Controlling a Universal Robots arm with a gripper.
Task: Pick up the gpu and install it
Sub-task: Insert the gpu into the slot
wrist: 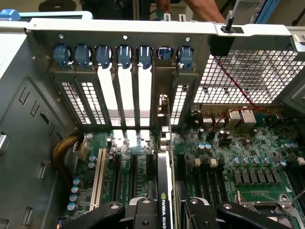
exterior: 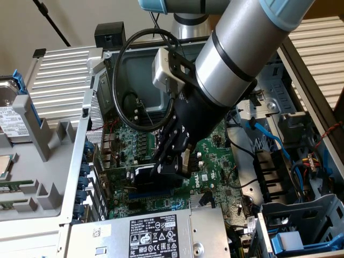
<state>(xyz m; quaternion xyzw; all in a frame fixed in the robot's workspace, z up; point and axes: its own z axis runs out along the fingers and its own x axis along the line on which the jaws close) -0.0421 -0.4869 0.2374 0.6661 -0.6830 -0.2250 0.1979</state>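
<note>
In the centre of the exterior view your gripper (exterior: 171, 161) reaches down into the open computer case (exterior: 64, 177), with the grey arm (exterior: 242, 48) slanting in from the upper right of the frame. The jaws are pinching the gpu (exterior: 153, 177), whose black cooler shows just under the fingers, low against the green motherboard (exterior: 215, 156) and right above a blue expansion slot (exterior: 153, 194). In the wrist view you look along the card: the gpu (wrist: 164, 191) stands on edge between the two black fingers (wrist: 143, 212) at the bottom centre of the frame, and its narrow top edge runs up the middle of the picture towards the row of rear slot covers (wrist: 126, 100). Its silver end bracket (wrist: 164, 119) sits close against the rear wall of the case, beneath the line of blue retaining clips (wrist: 124, 55). You cannot tell whether the card's connector is fully seated. A black cable (exterior: 121, 80) loops from the wrist at the upper middle of the exterior view, and the silver power supply (exterior: 156, 234) lies along the bottom edge. A person's hand (wrist: 205, 9) shows at the top of the wrist view, behind the case.
</note>
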